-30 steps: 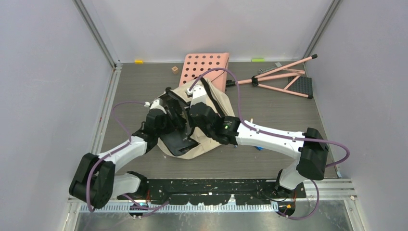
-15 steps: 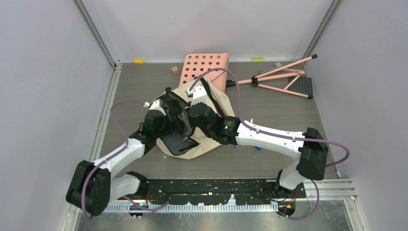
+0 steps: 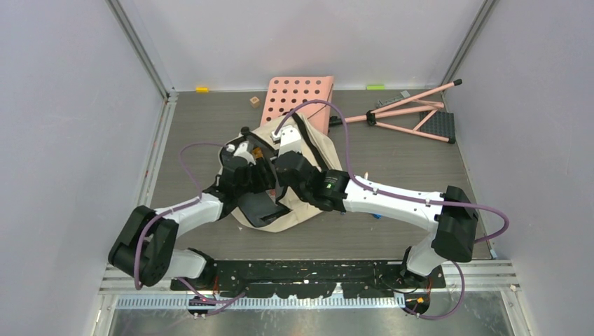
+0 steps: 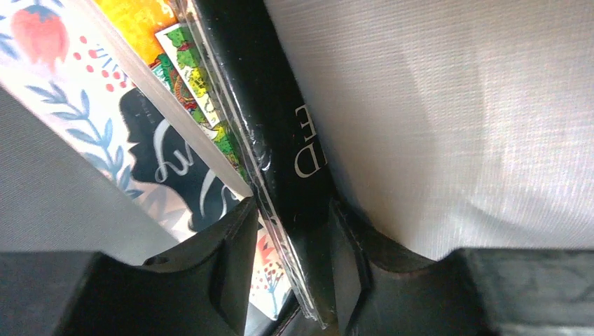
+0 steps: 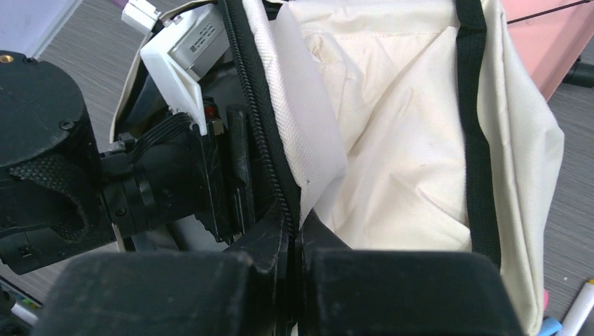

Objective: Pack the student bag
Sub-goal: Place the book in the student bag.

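Observation:
The student bag point(image 3: 321, 150), cream fabric with black straps and zipper trim, lies open in the middle of the table. My right gripper point(image 5: 293, 231) is shut on its black zipper edge point(image 5: 263, 140) and holds the opening up. My left gripper point(image 4: 291, 259) is inside the bag, against the grey lining point(image 4: 455, 105). Its fingers are closed on a black book point(image 4: 280, 140) wrapped in clear plastic. A book with a floral cover point(image 4: 84, 119) lies beside it. In the top view the left gripper point(image 3: 260, 168) is mostly hidden in the bag's mouth, next to the right gripper point(image 3: 284, 164).
A pink perforated board point(image 3: 298, 98) leans behind the bag. A pink folding stand point(image 3: 413, 112) lies at the back right. A small wooden block point(image 3: 254, 101) sits at the back left. Markers point(image 5: 578, 308) lie by the bag's right side.
My left arm has pushed further into the bag, and its jaws have closed in on the black book. The right gripper has kept its hold on the zipper edge.

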You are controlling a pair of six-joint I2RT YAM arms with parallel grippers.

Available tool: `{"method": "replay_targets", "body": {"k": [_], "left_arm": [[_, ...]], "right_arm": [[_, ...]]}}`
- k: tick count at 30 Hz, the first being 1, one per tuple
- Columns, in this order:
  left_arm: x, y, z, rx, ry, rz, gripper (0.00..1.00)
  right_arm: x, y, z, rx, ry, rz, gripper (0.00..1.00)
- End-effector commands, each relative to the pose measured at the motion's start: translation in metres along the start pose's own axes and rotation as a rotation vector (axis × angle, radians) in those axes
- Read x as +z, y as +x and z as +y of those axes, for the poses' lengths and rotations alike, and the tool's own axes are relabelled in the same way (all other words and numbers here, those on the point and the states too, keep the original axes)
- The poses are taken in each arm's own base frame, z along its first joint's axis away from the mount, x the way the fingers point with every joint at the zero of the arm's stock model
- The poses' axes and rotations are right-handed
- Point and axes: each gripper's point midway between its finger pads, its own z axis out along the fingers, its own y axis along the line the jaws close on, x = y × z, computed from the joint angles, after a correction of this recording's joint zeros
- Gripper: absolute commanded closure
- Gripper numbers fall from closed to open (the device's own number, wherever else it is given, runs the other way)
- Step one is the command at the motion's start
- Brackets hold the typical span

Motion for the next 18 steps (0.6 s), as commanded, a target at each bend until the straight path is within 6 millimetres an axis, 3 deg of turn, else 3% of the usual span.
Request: {"method": "replay_targets", "body": {"k": [1,3,5,11,15,18], "left_arm": [[0.007,-0.015,-0.033,0.04,0.101,-0.036,0.61],[-0.002,-0.017,-0.021,0.044,0.038,-0.061,0.59],[-0.02,-0.027,-0.014,0.072,-0.014,-0.113,0.5],[-0.097,-0.039,0.022,0.135,-0.264,-0.164,0.15],[-0.15,-0.044,0.041,0.134,-0.394,-0.208,0.06],[-0.176,-0.053,0.034,0.128,-0.389,-0.246,0.03]], "right_arm": [[-0.007,-0.019,-0.003,-0.009,0.041,-0.043,1.0],[-0.01,-0.018,-0.004,-0.016,0.044,-0.037,1.0],[-0.013,-0.019,-0.005,-0.019,0.047,-0.041,1.0],[-0.012,-0.015,-0.004,-0.022,0.044,-0.036,1.0],[-0.01,-0.002,0.004,-0.031,0.032,-0.012,1.0],[-0.007,0.016,0.022,-0.054,0.002,0.021,0.99]]}}
